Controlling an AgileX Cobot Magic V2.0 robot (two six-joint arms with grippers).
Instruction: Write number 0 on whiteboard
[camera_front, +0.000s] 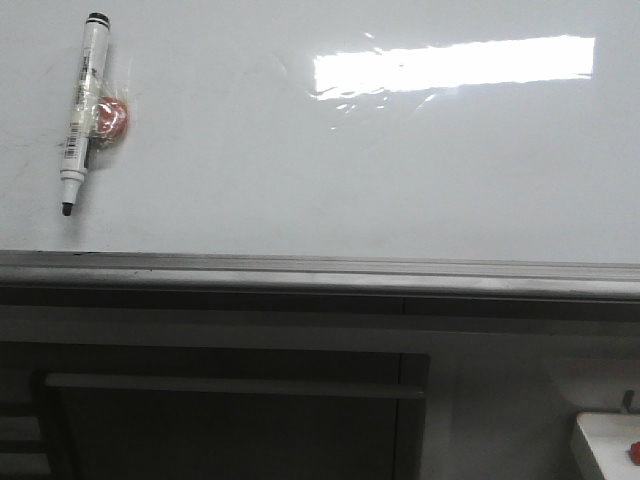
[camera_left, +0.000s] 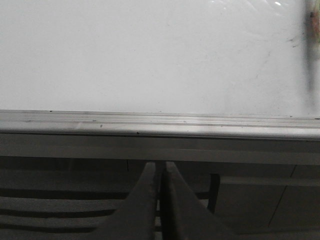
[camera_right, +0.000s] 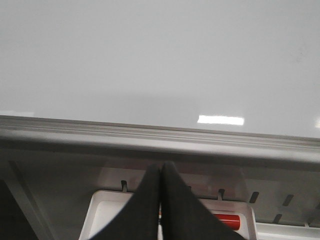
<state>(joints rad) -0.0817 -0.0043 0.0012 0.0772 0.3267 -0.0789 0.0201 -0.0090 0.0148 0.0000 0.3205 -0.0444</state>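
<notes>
The whiteboard (camera_front: 350, 170) fills the upper part of the front view, glossy, with a bright rectangle of reflected light. No number 0 is in view on it. A white marker (camera_front: 83, 110) with a black cap end and its black tip pointing down rests on the board at the far left, over a round reddish piece (camera_front: 112, 117). Neither gripper shows in the front view. My left gripper (camera_left: 160, 167) is shut and empty, below the board's grey rail (camera_left: 160, 125). My right gripper (camera_right: 161, 167) is also shut and empty, below the rail (camera_right: 160, 137).
A white tray-like object (camera_right: 107, 210) with a red knob (camera_right: 225, 219) lies under the right gripper; it also shows in the front view's lower right corner (camera_front: 605, 445). Dark cabinet fronts with a handle bar (camera_front: 230, 385) sit beneath the rail (camera_front: 320, 270).
</notes>
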